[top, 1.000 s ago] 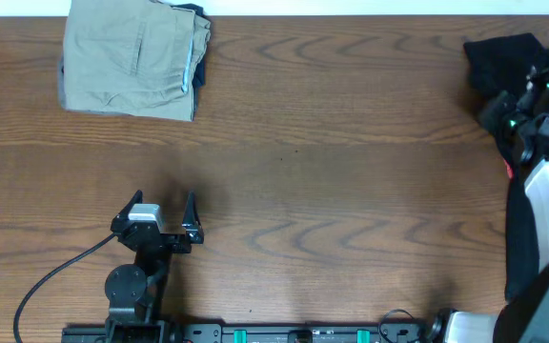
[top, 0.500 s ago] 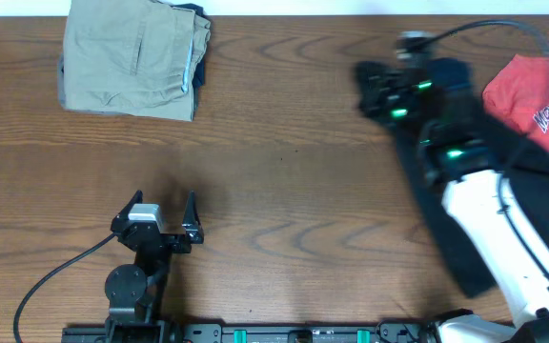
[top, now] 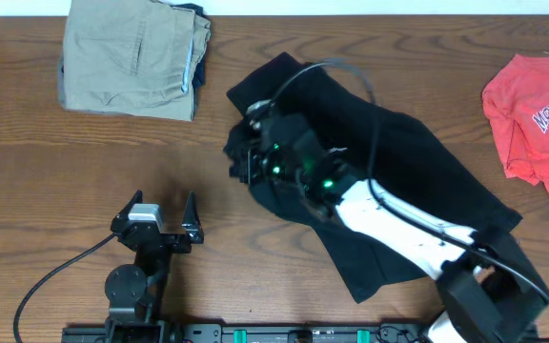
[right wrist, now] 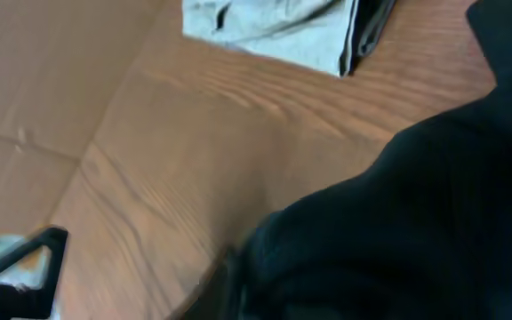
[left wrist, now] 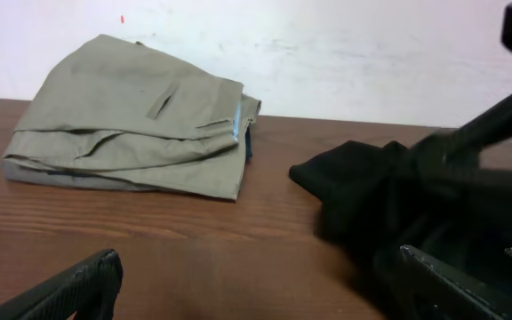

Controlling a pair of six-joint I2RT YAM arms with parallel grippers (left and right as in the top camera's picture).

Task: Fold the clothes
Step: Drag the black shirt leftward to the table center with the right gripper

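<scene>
Right end effector (top: 248, 151) is raised at the left edge of the black shirt (top: 398, 191). Its jaws are pinched in on a bunched handful of cloth, and from the wrist view that soft matte fabric crowds right up to the lens and hides most of the fingers. The shirt sprawls across the middle of the counter (top: 84, 162) as a long crumpled diagonal band, with one pointed corner aimed at the back edge and the far end trailing to the front right. The arm's white link lies across it. Over on the front left, the left end effector (top: 165, 205) hovers spread wide with nothing between its dark, angular fingers, just bare brown wood grain beneath, and the shirt's rumpled edge is near but apart. At the back left sit the khaki trousers (top: 132, 62), folded into a thick rectangular stack of tan twill. A pocket slit shows on top and a sliver of darker cloth peeks out at the right side. At the far right edge lies a red T-shirt (top: 537, 105), loosely spread with white block lettering, partly cut off and clear of the black fabric.
</scene>
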